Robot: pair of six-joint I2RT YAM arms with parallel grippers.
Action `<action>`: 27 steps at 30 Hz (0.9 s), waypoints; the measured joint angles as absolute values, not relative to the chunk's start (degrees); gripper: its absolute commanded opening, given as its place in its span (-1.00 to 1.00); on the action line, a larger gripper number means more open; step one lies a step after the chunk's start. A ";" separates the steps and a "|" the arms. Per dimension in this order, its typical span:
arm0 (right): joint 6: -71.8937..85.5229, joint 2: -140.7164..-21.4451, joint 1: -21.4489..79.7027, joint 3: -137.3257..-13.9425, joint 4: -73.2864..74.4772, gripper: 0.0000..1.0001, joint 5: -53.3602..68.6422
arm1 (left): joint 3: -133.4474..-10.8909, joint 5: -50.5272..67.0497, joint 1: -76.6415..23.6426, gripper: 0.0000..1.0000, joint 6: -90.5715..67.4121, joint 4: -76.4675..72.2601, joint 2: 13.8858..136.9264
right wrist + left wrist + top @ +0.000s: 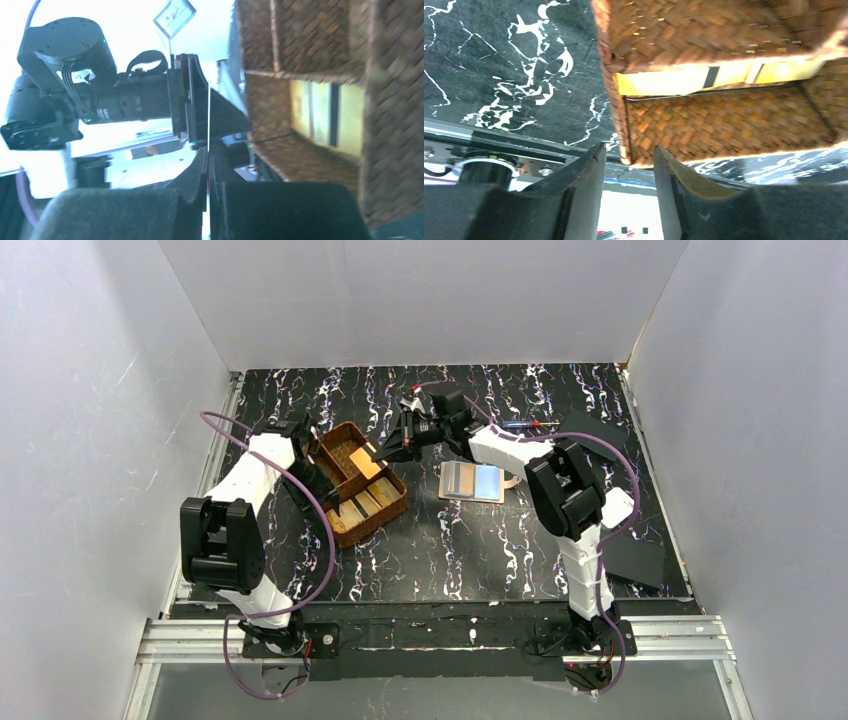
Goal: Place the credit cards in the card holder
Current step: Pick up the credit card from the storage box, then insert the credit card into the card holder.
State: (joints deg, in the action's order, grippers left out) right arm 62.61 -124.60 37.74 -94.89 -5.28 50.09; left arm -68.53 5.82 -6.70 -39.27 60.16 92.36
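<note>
My right gripper (386, 451) is shut on a thin gold credit card (366, 462) and holds it over the brown woven tray (392, 502). In the right wrist view the card (208, 112) shows edge-on between the closed jaws (207, 150). More gold cards (362, 504) lie in the tray's near compartment; one shows in the left wrist view (674, 80) and one in the right wrist view (325, 115). My left gripper (318, 472) is open, its jaws either side of the tray's corner rim (626, 152). The card holder (473, 482) lies open right of the tray, with tan slots and a pale bluish panel.
Black flat plates lie at the right (636, 560) and back right (590, 425). A thin pen-like item (525, 425) lies at the back. White walls close in the table on three sides.
</note>
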 measured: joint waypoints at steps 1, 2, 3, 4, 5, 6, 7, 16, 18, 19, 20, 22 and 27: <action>67.29 -123.57 37.39 -92.09 -10.59 -0.97 51.24 | -69.95 6.42 -6.70 -0.07 -39.44 60.97 92.36; 71.77 -122.80 37.10 -89.76 -14.92 -0.97 52.23 | -71.05 6.72 -6.70 -0.01 -39.55 61.47 92.36; 75.46 -122.28 36.82 -87.96 -18.61 -0.97 52.93 | -72.40 7.16 -6.70 0.03 -39.70 62.06 92.36; 80.60 -121.78 36.34 -85.47 -24.01 -0.97 53.43 | -73.80 7.57 -6.70 0.07 -39.88 62.54 92.33; 86.15 -121.38 36.03 -82.94 -29.65 -0.97 53.91 | -74.94 7.99 -6.70 0.11 -40.05 63.09 92.29; 91.64 -121.08 35.68 -80.68 -34.79 -0.97 54.17 | -75.68 8.21 -6.70 0.14 -40.10 63.59 92.18; 97.06 -120.73 35.24 -77.95 -40.56 -0.97 53.89 | -76.49 8.40 -6.70 0.17 -40.14 64.36 92.01; 116.31 -111.96 29.65 -58.24 -59.31 -0.97 47.44 | -82.02 8.78 -7.86 0.41 -40.99 67.99 82.70; 112.75 -107.68 27.90 -58.43 -51.77 -0.97 47.83 | -83.53 8.29 -10.79 0.41 -41.08 66.70 79.57; 108.68 -105.25 26.63 -58.63 -46.74 -0.97 48.21 | -83.77 8.23 -12.38 0.40 -41.17 65.82 78.48; 104.07 -103.00 25.15 -58.83 -41.52 -0.97 48.25 | -83.81 8.05 -14.83 0.39 -41.17 64.62 77.34; 95.55 -99.15 21.12 -58.30 -33.61 -0.97 48.40 | -83.57 7.99 -20.01 0.38 -41.39 61.49 76.20; 86.78 -95.33 10.87 -47.68 -30.85 -0.97 49.87 | -82.15 6.92 -30.70 0.39 -41.12 52.49 78.50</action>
State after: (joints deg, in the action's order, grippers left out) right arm 86.78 -95.33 10.87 -47.68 -30.85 49.87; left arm -82.15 6.92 -30.70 -41.12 52.49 78.50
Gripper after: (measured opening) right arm 0.032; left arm 0.694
